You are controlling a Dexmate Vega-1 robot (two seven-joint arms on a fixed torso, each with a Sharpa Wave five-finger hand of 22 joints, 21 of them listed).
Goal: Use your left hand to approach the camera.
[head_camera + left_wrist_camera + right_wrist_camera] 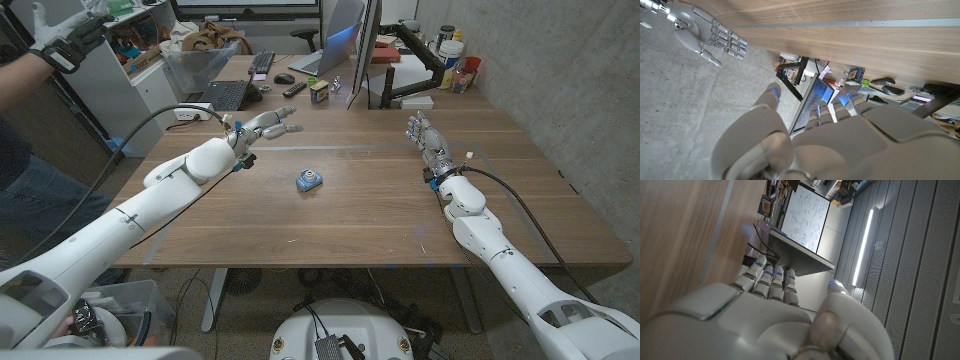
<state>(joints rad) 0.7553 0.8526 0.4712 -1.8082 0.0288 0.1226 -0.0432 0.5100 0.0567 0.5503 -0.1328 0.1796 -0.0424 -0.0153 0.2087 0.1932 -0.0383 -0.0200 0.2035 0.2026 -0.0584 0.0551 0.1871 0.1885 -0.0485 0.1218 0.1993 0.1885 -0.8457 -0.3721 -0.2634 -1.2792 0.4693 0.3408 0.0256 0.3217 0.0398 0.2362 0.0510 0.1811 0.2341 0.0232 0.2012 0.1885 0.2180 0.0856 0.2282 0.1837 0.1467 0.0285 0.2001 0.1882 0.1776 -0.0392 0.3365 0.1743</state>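
Fingers (285,127) of the white left hand (262,126) stretch forward and slightly apart over the brown wooden counter (360,215), holding nothing; they point toward the upper middle of the head view, not down at the target. The small blue-and-silver camera (308,181) sits alone near the centre of the frame, below and to the right of that hand and well apart from it. Judging from this, the approach is under way but unfinished: the hand would need to swing right and lower before the fingers reach the camera.

At right of the frame, the white right hand (424,138) waits near the counter's far side with straight fingers close together and nothing in them, probably parked out of the way. In the left wrist view it appears at upper left (707,34), plainly extended.

At the top of the frame stand a dark monitor (362,48), a black keyboard (228,94) and small clutter too tiny to name. A person's gloved hand (62,40) is cut off at the upper left corner. The right hand is held above the counter, not touching it, and the camera's lens direction is too small to make out.
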